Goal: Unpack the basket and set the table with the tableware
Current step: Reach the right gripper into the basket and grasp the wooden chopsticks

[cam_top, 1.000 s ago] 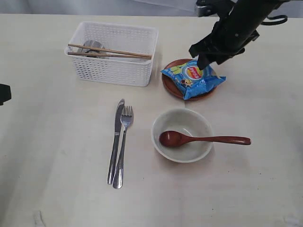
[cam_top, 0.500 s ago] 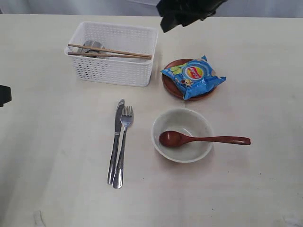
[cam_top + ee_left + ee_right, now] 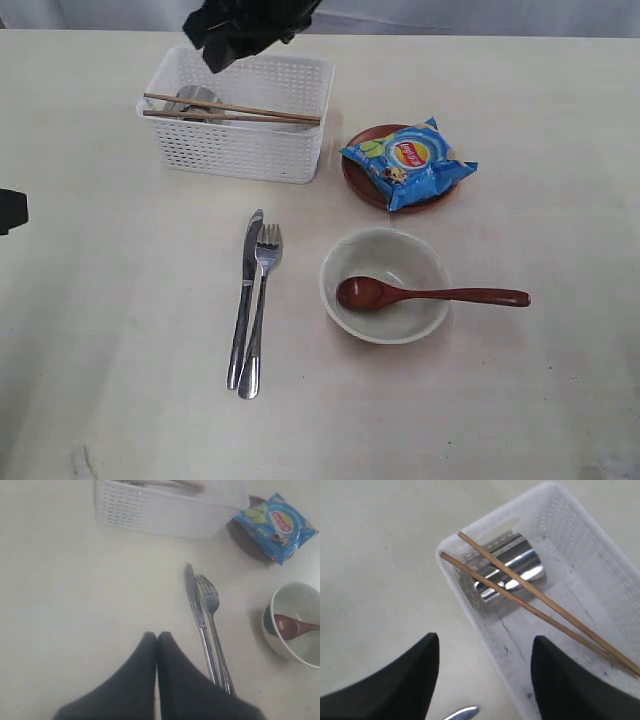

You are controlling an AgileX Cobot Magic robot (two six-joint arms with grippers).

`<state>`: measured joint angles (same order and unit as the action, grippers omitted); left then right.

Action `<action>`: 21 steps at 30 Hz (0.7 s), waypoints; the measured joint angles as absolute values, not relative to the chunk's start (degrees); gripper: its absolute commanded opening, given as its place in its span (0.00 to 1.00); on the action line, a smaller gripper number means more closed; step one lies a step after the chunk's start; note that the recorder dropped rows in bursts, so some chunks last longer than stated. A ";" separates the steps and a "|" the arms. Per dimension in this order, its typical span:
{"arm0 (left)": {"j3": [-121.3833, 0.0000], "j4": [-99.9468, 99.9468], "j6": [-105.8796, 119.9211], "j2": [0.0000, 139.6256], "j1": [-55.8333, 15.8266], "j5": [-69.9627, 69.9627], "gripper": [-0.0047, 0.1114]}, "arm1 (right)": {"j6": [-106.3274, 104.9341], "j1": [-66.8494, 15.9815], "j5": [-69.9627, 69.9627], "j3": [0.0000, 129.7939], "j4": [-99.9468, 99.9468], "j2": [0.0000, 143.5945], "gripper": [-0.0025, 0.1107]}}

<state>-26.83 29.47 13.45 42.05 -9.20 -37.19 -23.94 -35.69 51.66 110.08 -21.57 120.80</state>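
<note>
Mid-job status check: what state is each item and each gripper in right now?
basket: upright on the table, not yet emptied
chopsticks: lying across the basket rim
steel cup: on its side inside the basket
plate: on the table, chip bag on it
chip bag: lying on the plate
bowl: upright, spoon head inside
wooden spoon: handle over the bowl rim
knife: flat, beside the fork
fork: flat
left gripper: shut, empty
right gripper: open, empty, over the basket
</note>
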 measured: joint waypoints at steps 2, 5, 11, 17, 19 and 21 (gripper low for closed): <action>-26.83 29.47 13.45 42.05 -9.20 -37.19 0.04 | -23.94 -36.62 51.77 112.60 -21.57 123.23 0.49; -26.83 29.47 13.45 42.05 -9.20 -37.19 0.04 | -23.94 -36.99 52.12 115.85 -21.57 127.38 0.49; -26.83 30.08 13.45 42.05 -9.20 -37.19 0.04 | -23.83 -36.99 53.10 119.45 -20.91 132.98 0.49; -26.83 31.01 14.07 42.05 -9.20 -36.99 0.04 | -27.09 -36.99 58.16 120.02 -20.67 134.36 0.49; -26.83 31.14 14.07 42.05 -9.20 -36.83 0.04 | -28.23 -36.99 60.71 121.01 -20.67 134.57 0.49; -26.83 31.23 14.07 42.05 -9.20 -36.83 0.04 | -29.84 -36.99 62.83 122.37 -20.82 134.45 0.49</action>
